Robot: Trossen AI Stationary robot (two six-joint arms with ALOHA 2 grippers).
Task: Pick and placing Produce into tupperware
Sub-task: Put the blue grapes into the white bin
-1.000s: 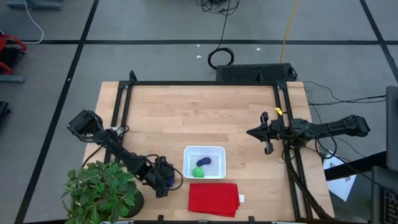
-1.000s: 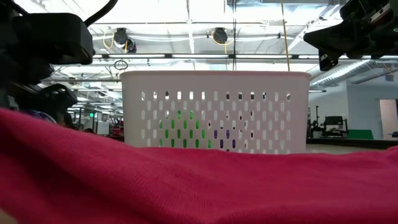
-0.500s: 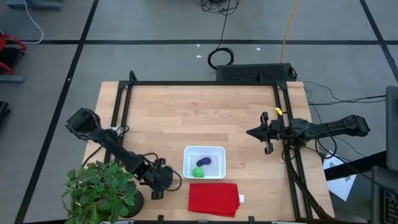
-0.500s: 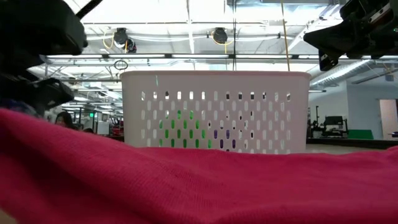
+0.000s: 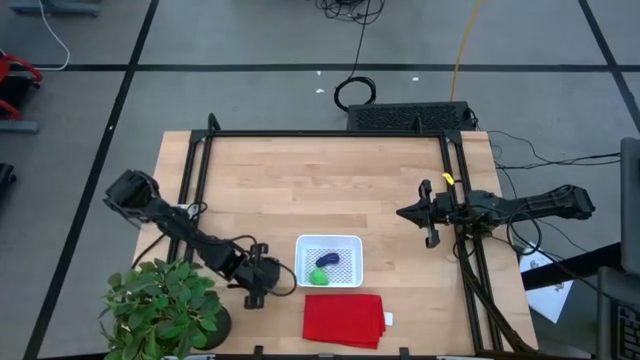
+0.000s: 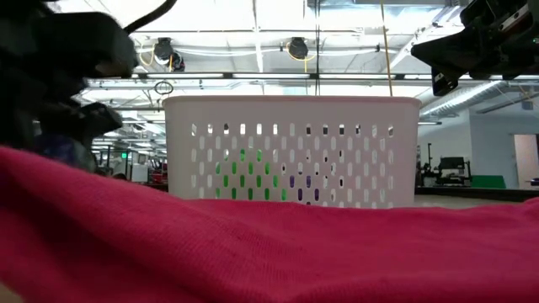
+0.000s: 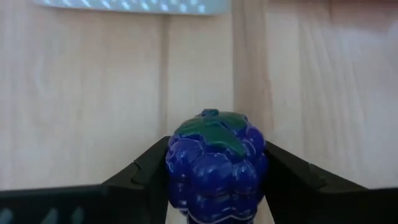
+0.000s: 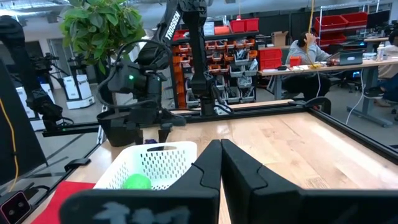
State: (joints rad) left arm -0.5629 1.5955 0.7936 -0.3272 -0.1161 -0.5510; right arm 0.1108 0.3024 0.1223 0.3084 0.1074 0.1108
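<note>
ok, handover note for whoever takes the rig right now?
Left pincer: shut on the purple berry, low over the table left of the tupperware.
Right pincer: shut, empty, parked over the table's right side.
Done: green piece and dark purple piece are in the tupperware.
Left: carry the berry over the rim and release it inside.
Red cloth lies just in front of the tupperware.

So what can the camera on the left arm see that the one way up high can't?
Only the left wrist view shows the bumpy purple berry with its green top, pinched between the left gripper fingers.

Only the high view shows the whole table, the right gripper waiting shut near the right edge, the potted plant, the red cloth, and the green piece and purple piece inside the white container.

Both show the wooden tabletop and the container's edge.
</note>
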